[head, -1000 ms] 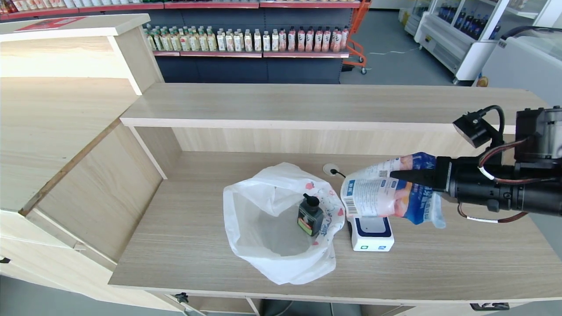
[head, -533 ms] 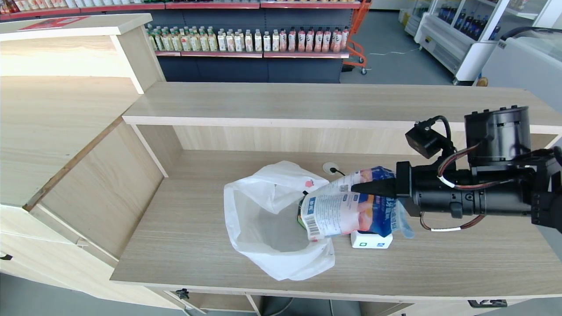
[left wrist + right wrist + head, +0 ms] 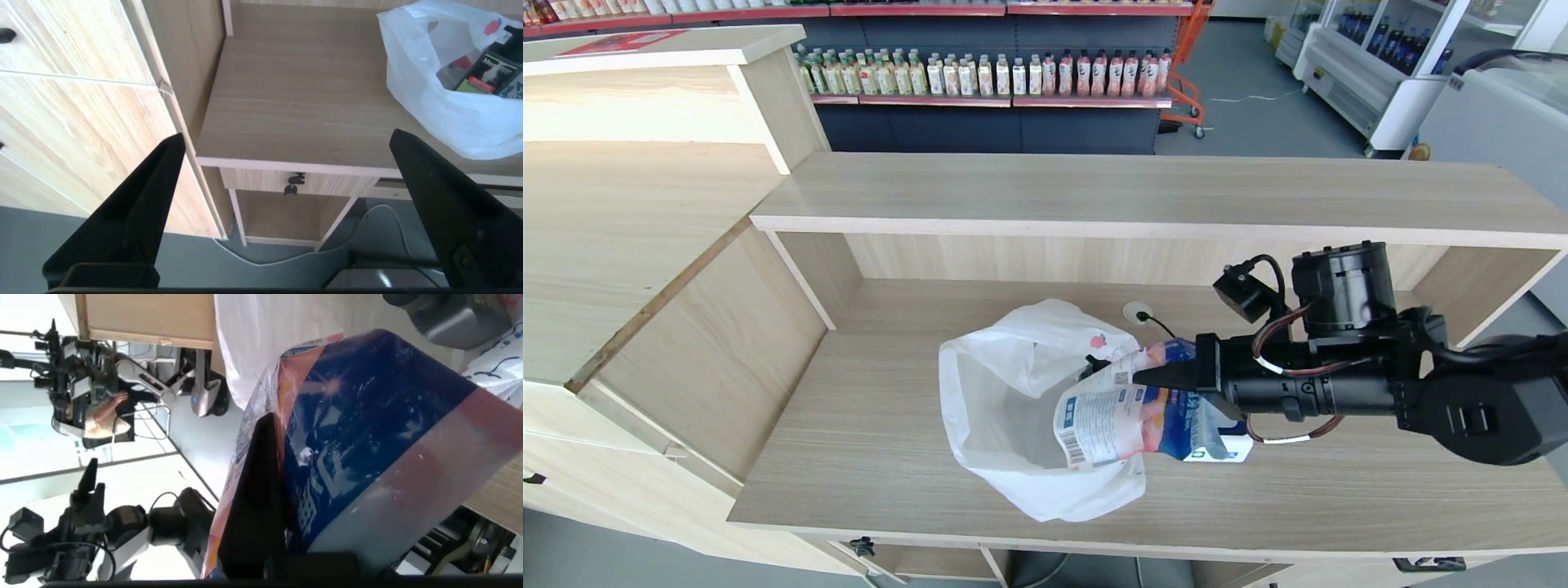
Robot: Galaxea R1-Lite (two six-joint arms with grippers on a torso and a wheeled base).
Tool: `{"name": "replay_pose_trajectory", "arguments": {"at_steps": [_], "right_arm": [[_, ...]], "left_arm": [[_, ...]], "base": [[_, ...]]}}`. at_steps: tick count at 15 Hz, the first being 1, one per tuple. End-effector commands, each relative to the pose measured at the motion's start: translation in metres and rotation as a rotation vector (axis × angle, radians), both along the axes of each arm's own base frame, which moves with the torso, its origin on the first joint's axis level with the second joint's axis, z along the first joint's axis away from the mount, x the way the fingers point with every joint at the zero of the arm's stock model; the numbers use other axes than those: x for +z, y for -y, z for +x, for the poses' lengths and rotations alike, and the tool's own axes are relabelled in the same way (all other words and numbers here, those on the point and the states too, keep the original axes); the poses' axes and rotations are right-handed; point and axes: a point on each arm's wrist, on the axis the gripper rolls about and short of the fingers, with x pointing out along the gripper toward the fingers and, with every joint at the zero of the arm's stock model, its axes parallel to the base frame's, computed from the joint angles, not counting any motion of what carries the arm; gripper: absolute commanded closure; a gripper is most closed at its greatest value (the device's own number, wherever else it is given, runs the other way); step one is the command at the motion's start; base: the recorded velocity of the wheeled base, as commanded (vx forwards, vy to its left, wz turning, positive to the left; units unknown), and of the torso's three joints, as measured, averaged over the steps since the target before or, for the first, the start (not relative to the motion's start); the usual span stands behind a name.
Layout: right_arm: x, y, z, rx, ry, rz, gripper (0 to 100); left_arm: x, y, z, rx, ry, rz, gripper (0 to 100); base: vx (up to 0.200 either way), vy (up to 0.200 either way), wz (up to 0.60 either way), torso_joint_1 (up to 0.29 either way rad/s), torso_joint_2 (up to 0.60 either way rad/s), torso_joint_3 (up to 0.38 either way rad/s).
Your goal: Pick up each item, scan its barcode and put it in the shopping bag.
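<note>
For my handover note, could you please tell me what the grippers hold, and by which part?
The right gripper holds the pouch by the end away from its barcode; the left gripper is open and empty.

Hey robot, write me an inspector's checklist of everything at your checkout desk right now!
Surface: wooden counter, level.
Job's things: white shopping bag open, dark bottle inside; blue-and-white pouch held over its mouth; white scanner beside it.
Clutter: nothing seen.
Grippers: right gripper shut on the pouch; left gripper open, empty, raised by the counter's front.
Cables: dark cable from a round counter port.
Surroundings: drink shelves, fridges behind.
</note>
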Motion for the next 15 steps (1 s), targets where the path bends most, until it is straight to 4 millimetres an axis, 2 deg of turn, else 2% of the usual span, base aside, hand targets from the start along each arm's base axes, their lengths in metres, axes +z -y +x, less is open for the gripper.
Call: {"name": "replay_pose_trajectory", "arguments": {"at_steps": [1,6,10,15], "right_arm": [[-0.026,-0.013,0.013,0.022,-0.023,-0.022,100],[-0.056,-0.027,0.025,0.094,0.058,-0.097,100],[-0.06,-0.033,0.033,0.095,0.085,-0.095,100],[-0.053,-0.037,0.044,0.08,0.123,-0.082,100]], "left_arm": [[0.0,0.0,0.0,0.0,0.0,0.0,0],[0.0,0.0,0.0,0.0,0.0,0.0,0],[0.0,0.0,0.0,0.0,0.0,0.0,0],[0.0,0.0,0.0,0.0,0.0,0.0,0]], "base": [[0.0,0.0,0.0,0.0,0.0,0.0],[0.0,0.0,0.0,0.0,0.0,0.0],[0.0,0.0,0.0,0.0,0.0,0.0],[0.0,0.0,0.0,0.0,0.0,0.0]]}}
